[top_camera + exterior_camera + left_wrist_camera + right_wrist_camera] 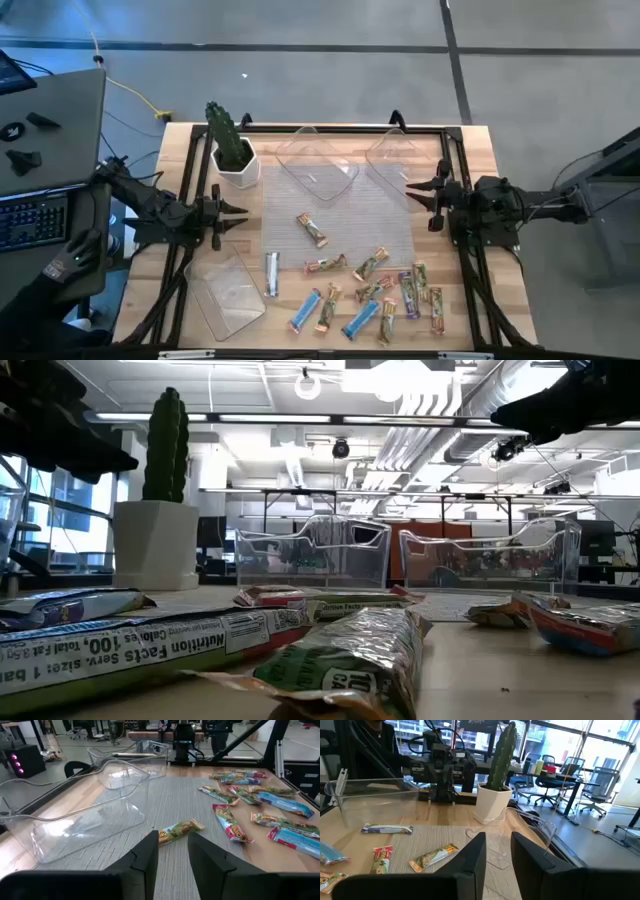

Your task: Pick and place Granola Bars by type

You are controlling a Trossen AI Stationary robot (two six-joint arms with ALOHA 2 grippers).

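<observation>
Nearby, cactus (229, 138) flanks trays (318, 165).

We look down on a pale wooden table (480, 150) standing on a grey floor (300, 80) crossed by dark seam lines. A yellow cable (135, 95) trails over the floor toward the table's corner. At one side sits a dark desk (50, 120) with a keyboard (30, 220). From table height we see an open ceiling with white ducts (450, 400), long strip lights (300, 418) and a round lamp (308, 385). Tall windows (600, 745) let in daylight, and black office chairs (592, 795) and a desk (560, 780) stand before them.
</observation>
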